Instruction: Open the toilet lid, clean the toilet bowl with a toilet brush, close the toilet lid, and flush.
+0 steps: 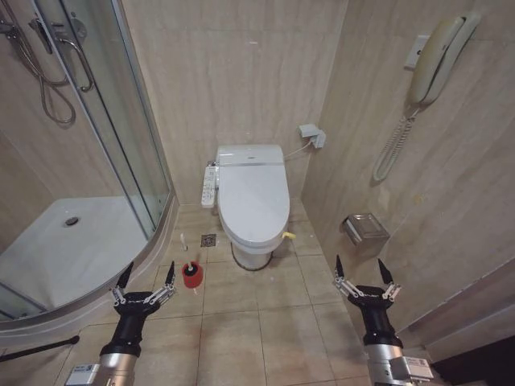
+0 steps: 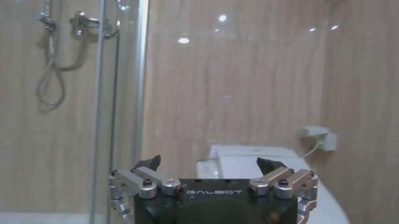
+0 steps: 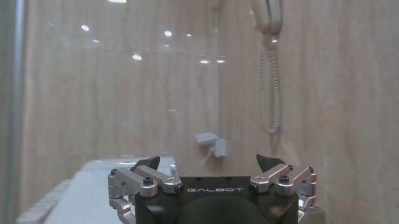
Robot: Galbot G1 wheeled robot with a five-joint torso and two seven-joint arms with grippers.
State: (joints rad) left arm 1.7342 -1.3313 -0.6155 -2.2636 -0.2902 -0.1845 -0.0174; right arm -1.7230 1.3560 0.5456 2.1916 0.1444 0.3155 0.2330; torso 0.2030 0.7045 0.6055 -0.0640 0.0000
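Note:
The white toilet lid (image 1: 254, 197) lies shut over the toilet bowl (image 1: 251, 251) against the back wall, with a yellow strap (image 1: 289, 236) at its front right rim. The toilet brush (image 1: 182, 251) stands as a slim white handle in a red holder cup (image 1: 191, 275) on the floor left of the bowl. My left gripper (image 1: 148, 277) hangs open low at the left, just left of the red cup. My right gripper (image 1: 362, 273) is open low at the right, near the side wall. Each wrist view shows its own gripper (image 2: 209, 163) (image 3: 208, 161) open and holding nothing, with the lid (image 2: 330, 205) beyond.
A curved glass shower enclosure (image 1: 137, 145) and white tray (image 1: 72, 249) fill the left. A control panel (image 1: 209, 186) sits on the toilet's left side. A wall phone (image 1: 434, 60) and metal paper holder (image 1: 364, 228) hang on the right wall. Tiled floor (image 1: 257, 322) lies before the toilet.

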